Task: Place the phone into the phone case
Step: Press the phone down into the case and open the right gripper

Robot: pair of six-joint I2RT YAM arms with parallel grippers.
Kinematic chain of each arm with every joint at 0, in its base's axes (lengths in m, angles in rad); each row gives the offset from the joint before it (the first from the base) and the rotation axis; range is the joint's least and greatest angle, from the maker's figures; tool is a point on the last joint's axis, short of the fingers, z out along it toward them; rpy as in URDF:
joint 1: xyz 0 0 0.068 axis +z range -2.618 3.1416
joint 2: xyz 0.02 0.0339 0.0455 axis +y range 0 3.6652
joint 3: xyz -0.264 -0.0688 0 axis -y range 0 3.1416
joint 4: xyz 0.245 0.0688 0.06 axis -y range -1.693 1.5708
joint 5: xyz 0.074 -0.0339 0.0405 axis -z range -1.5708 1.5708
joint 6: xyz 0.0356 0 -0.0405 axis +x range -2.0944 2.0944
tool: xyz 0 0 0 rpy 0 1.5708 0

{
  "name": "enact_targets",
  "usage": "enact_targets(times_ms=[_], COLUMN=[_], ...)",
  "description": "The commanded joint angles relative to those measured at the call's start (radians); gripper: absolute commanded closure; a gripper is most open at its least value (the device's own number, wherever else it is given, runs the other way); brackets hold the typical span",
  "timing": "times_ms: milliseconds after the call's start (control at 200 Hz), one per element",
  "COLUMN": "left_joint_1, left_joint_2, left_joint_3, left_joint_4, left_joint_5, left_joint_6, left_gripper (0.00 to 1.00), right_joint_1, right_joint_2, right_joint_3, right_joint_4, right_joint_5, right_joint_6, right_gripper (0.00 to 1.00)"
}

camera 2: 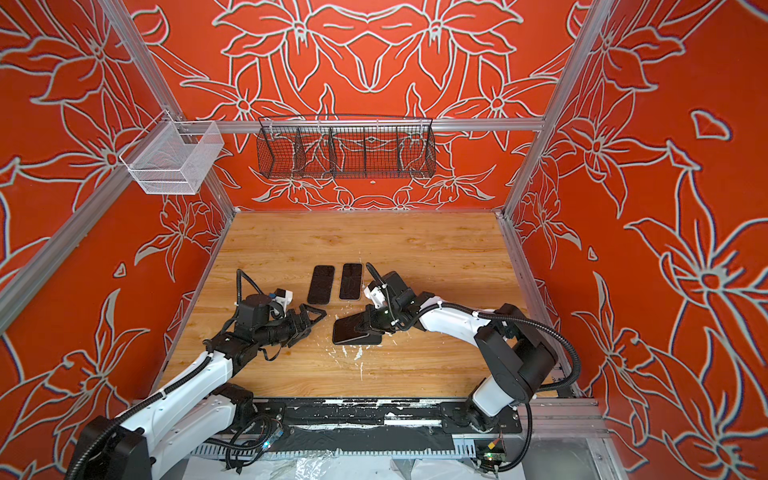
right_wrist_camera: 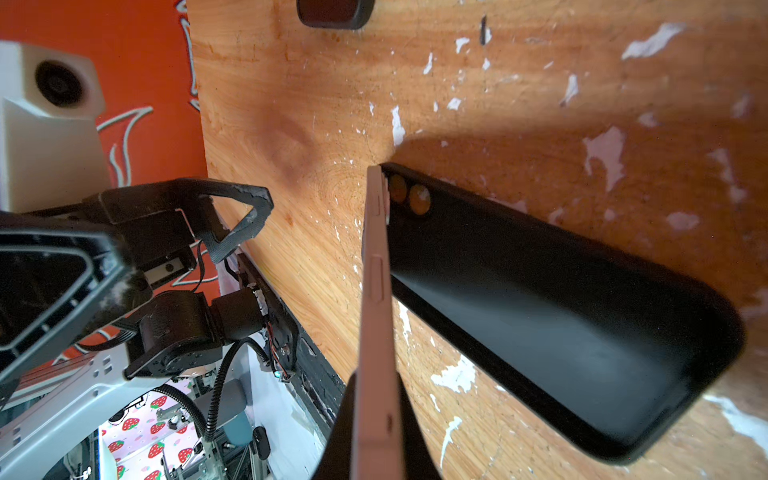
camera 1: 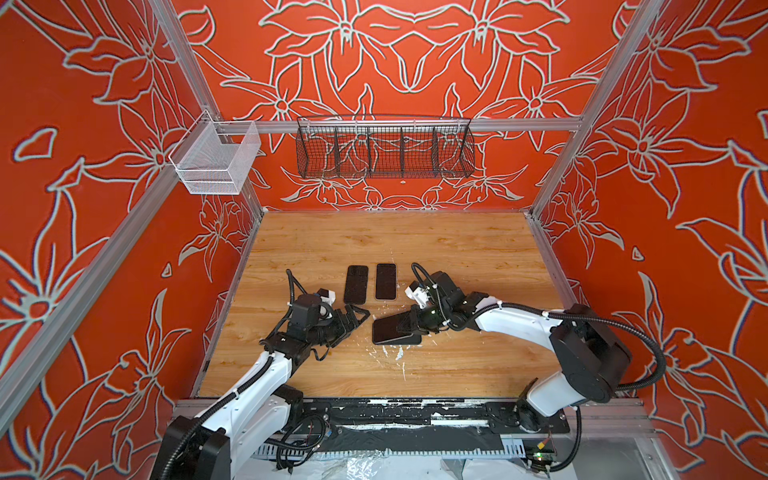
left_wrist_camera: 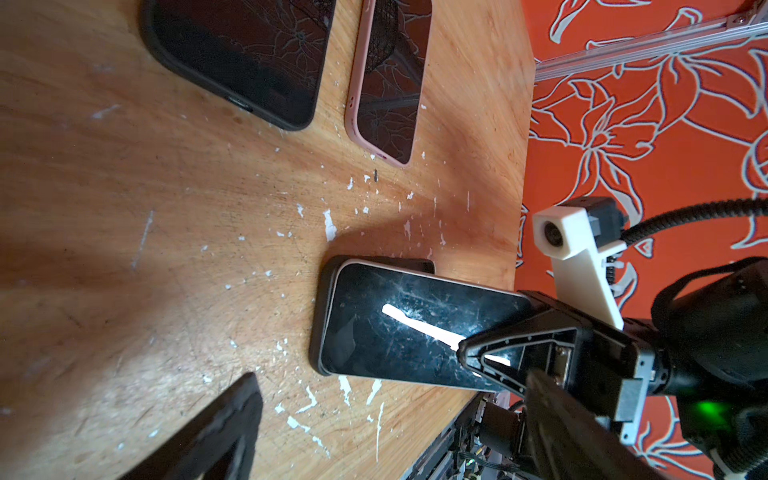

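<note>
Phone (right_wrist_camera: 376, 291) in right claw (camera 1: 406, 325) (tilted) above case (right_wrist_camera: 561, 324)

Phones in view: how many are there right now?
3. Two lie side by side mid-table: the black-cased phone and the pink-cased phone. The third phone is tilted in the right tool, its lower end at the empty black case. None seems hidden.

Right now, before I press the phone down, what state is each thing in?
phone: tilted, one end resting in the case, other end raised.
case: lying flat, open side up, phone not yet fully in.
right tool: shut on the phone.
left tool: open, empty, apart from the case.
black-cased phone: flat, screen up, in its case.
pink-cased phone: flat, screen up, in its case.
</note>
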Motion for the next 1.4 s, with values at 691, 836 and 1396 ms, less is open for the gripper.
enact_targets(times_ms=[691, 836, 1396], left_joint_1=[0.008, 0.007, 0.006], left_joint_2=[0.113, 0.123, 0.199], left_joint_3=[0.058, 0.050, 0.056], left_joint_4=[0.012, 0.022, 0.068], left_joint_5=[0.026, 0.024, 0.054], left_joint_6=[0.024, 0.021, 0.013], left_gripper=[0.03, 0.03, 0.03], right_joint_1=[-0.015, -0.015, -0.014], right_joint_2=[0.099, 0.104, 0.068], right_joint_3=[-0.035, -0.041, 0.001], right_joint_4=[-0.004, -0.038, -0.100], right_joint_5=[0.033, 0.078, 0.187], right_joint_6=[-0.067, -0.106, -0.169], right_gripper=[0.79, 0.74, 0.52])
